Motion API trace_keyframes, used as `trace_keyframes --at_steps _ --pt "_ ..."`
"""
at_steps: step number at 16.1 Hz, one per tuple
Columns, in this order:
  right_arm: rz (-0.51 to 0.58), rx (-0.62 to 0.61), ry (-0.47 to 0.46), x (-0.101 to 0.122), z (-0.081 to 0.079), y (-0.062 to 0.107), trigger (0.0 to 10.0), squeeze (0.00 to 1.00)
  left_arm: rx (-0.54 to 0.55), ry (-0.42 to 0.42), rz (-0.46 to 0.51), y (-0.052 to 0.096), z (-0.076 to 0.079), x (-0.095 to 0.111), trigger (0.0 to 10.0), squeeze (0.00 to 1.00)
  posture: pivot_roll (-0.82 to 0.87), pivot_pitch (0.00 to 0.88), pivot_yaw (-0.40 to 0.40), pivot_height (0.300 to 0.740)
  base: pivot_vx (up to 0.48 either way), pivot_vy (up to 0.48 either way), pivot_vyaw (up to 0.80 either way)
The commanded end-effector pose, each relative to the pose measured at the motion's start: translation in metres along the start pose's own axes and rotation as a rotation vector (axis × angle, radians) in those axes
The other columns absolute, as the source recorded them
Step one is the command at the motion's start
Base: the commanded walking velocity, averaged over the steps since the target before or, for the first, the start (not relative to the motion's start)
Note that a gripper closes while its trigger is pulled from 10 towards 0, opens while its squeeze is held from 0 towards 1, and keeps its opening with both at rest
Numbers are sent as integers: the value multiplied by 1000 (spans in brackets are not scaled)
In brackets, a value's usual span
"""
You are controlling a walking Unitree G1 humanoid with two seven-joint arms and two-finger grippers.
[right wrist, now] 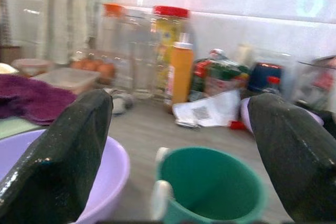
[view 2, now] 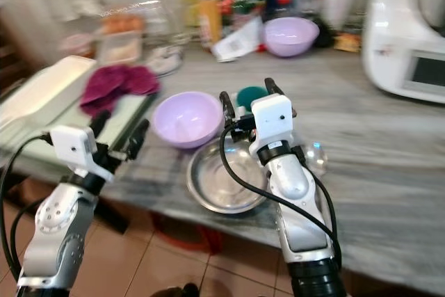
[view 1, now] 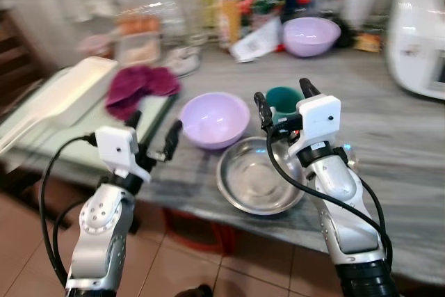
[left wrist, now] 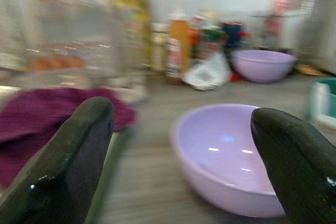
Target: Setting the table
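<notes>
A lilac bowl (view 1: 214,119) sits near the counter's front edge, with a steel bowl (view 1: 259,177) just in front of it and to its right. A green mug (view 1: 285,101) with a white handle stands behind the steel bowl. My left gripper (view 1: 153,133) is open, held left of the lilac bowl (left wrist: 226,156), empty. Hovering over the steel bowl's far rim, my right gripper (view 1: 284,99) is open and empty, its fingers on either side of the green mug (right wrist: 210,187) just ahead.
A maroon cloth (view 1: 139,88) lies on a pale tray (view 1: 66,95) at the left. At the back stand a second lilac bowl (view 1: 310,35), bottles and jars (view 1: 229,12). A white appliance (view 1: 421,29) fills the right. The grey counter (view 1: 396,137) has room at the right.
</notes>
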State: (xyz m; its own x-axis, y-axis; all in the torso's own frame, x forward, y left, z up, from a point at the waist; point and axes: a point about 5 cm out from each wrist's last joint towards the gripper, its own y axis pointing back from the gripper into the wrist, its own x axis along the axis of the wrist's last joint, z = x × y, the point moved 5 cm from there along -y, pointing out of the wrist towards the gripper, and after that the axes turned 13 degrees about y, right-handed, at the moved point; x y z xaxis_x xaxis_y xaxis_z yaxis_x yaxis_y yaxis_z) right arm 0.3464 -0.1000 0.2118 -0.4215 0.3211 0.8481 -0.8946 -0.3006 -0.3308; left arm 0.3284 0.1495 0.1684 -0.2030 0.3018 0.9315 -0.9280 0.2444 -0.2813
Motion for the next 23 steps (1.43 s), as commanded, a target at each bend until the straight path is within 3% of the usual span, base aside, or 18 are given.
trace_keyframes --at_steps 1,3,6,14,23 --pt "37 14 5 10 -4 -2 10000 0 50 -56 17 0 -11 4 10000 0 -108 74 85 740 0 0 800" --pt "39 17 14 10 -4 -3 10000 0 100 -88 38 -2 -20 10 10000 0 -107 74 81 740 0 0 800" --pt "58 60 41 15 -15 -3 10000 0 254 -206 32 0 -44 8 10000 0 -109 73 79 740 0 0 800" --pt "82 98 50 17 -25 -9 10000 0 352 -247 74 -2 -53 10 10000 0 -79 49 66 740 0 0 800" --pt "81 148 13 9 -39 -14 10000 0 525 -321 71 20 -76 7 10000 0 0 46 32 740 0 0 800"
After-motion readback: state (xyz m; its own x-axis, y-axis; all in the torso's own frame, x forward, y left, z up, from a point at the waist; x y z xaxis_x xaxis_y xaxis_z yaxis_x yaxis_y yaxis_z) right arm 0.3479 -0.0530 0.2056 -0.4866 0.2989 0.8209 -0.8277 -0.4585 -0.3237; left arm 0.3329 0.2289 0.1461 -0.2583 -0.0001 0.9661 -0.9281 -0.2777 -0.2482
